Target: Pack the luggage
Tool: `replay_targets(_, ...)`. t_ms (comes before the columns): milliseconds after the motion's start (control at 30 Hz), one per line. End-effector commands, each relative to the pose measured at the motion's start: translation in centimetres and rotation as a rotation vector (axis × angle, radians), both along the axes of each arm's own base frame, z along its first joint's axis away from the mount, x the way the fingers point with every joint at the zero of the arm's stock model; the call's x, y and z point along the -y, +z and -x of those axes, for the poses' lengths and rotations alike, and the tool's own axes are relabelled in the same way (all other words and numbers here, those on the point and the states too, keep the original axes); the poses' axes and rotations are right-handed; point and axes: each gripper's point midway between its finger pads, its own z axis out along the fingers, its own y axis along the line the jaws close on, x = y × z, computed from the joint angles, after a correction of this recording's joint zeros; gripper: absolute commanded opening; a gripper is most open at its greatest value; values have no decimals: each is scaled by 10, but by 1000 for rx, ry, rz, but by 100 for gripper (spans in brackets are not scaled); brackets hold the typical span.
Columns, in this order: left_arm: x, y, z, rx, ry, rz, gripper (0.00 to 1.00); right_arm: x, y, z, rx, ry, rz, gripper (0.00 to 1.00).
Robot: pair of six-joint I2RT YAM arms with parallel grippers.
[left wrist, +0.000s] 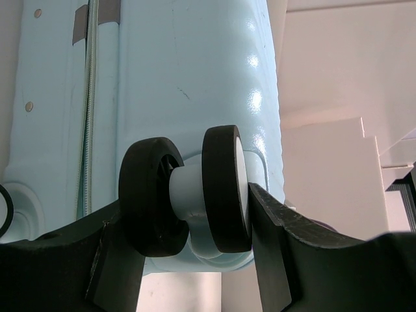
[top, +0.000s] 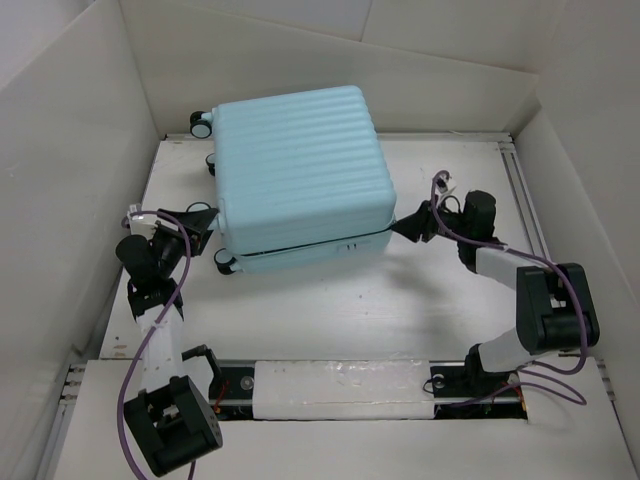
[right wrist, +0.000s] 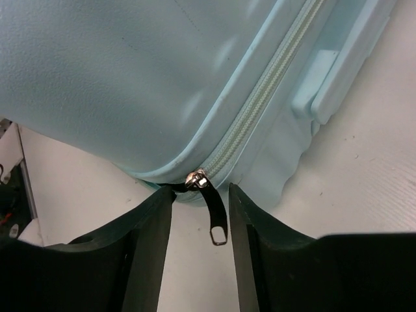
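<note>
Left arm extended toward 12 o'clock, left gripper (left wrist: 188,218) clamped on a wheel (left wrist: 224,188). Right forearm pointed toward 10 o'clock, right gripper (right wrist: 200,198) with jaws narrowly apart.

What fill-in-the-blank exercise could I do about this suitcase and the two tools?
1. The left tool grips a black ___ of the suitcase.
2. The pull between the fingers of the right tool belongs to the ___.
3. The suitcase is pale ___.
Missing words: wheel, zipper, blue.
</note>
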Motion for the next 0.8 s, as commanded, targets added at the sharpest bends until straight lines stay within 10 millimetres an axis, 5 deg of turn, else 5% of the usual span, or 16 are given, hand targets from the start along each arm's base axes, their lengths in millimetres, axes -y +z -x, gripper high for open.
replay_targets(0,0,51,-2,220,-6,-171,0,-6,3,13,-4,56,-26,47)
replay_targets(167,0,51,-2,220,-6,-171,0,-8,-2,18,-30,72,-36,41)
replay_targets(267,0,51,-2,220,-6,-171,0,-8,-2,19,-30,81,-39,15)
replay_targets(367,0,53,0,228,-6,-175,0,-7,-3,16,-30,63,-33,0)
replay_targets(567,21,55,6,257,-47,-184,0,-16,4,26,-53,17,-44,0)
replay_targets(767,62,67,15,307,-125,-172,0,-65,2,83,-55,-119,219,0)
